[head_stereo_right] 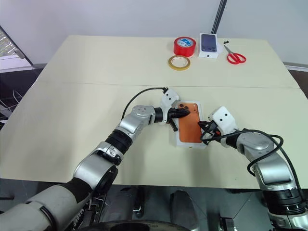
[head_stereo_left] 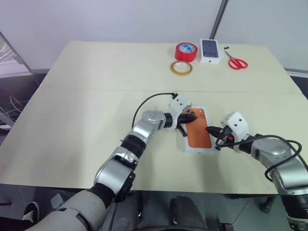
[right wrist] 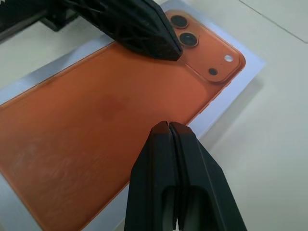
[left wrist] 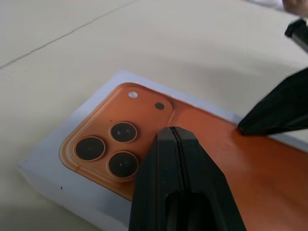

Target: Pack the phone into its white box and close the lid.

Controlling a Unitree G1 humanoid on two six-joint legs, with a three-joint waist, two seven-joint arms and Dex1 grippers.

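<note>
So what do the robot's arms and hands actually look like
Both arms are silver-grey metal segments joined by black joints. Each wrist carries a white, boxy block, with a black cable looping from it back along the arm. The left hand and right hand each end in two black, tapering fingers.

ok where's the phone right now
In the left eye view the phone is out of sight, and its white box lies shut near the table's front edge, right of centre, between the shut left pincer and the shut right pincer.
</note>
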